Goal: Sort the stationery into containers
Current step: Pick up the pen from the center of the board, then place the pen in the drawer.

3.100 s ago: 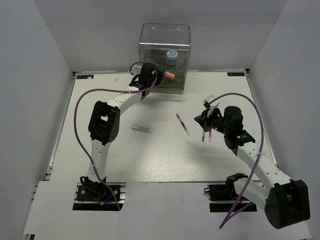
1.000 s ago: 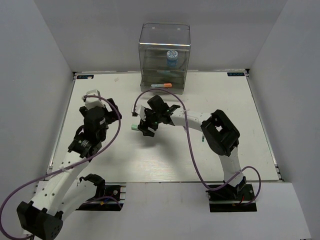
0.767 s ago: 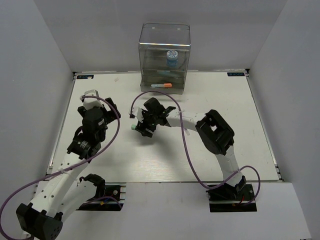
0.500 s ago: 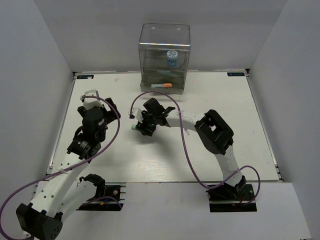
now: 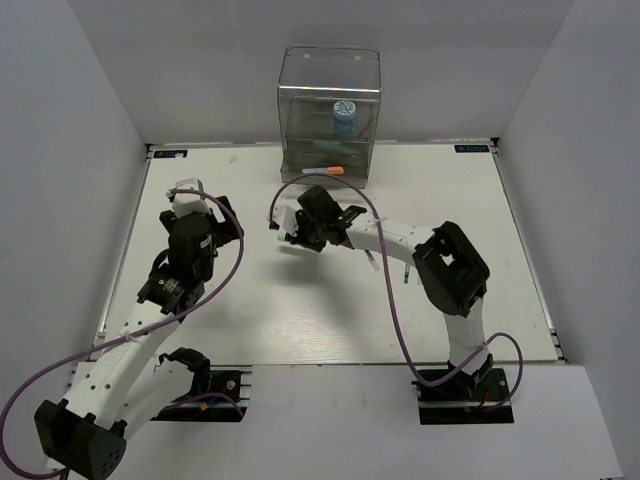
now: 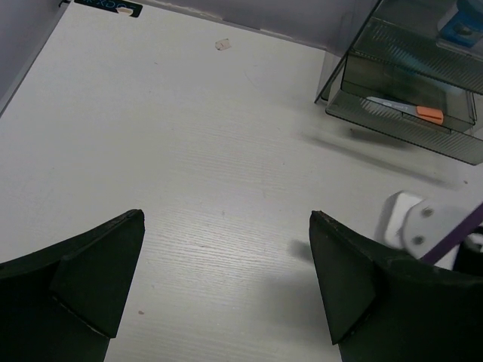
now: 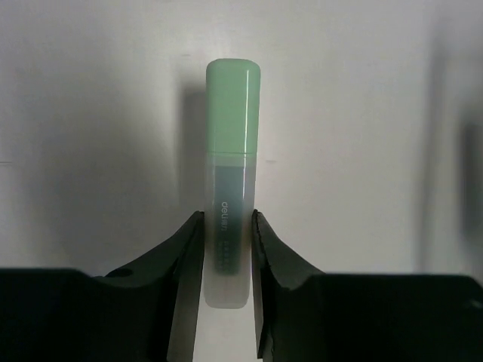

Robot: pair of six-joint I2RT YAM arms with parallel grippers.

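The white table (image 5: 250, 320) carries everything. My two arms reach up it from the near edge. The left arm (image 5: 150, 310) bends along the left side, and the right arm (image 5: 440, 270) stretches from the right side across toward the middle.

The clear organiser (image 5: 329, 115) stands upright at the middle of the far edge, well apart from both of my grippers. Its see-through top compartment sits above grey-tinted drawers.

My left gripper (image 6: 226, 219) hangs over bare table near the left edge. Its jaws are spread wide with nothing between them.

My right gripper (image 7: 226, 226) is over the middle of the table, a little toward the far edge and short of the organiser. Its two fingers (image 7: 189, 249) press against either side of the mint-green marker (image 7: 230, 151). The grip is on the pale, translucent barrel, and the green cap end sticks out ahead of the fingertips. The marker throws a shadow on the table beside it (so it looks clear of the table, though I cannot be sure).

The blue-and-white roll (image 5: 343, 117) sits in the organiser's top compartment. The orange-capped marker (image 6: 411, 111) lies in one of the lower drawers.
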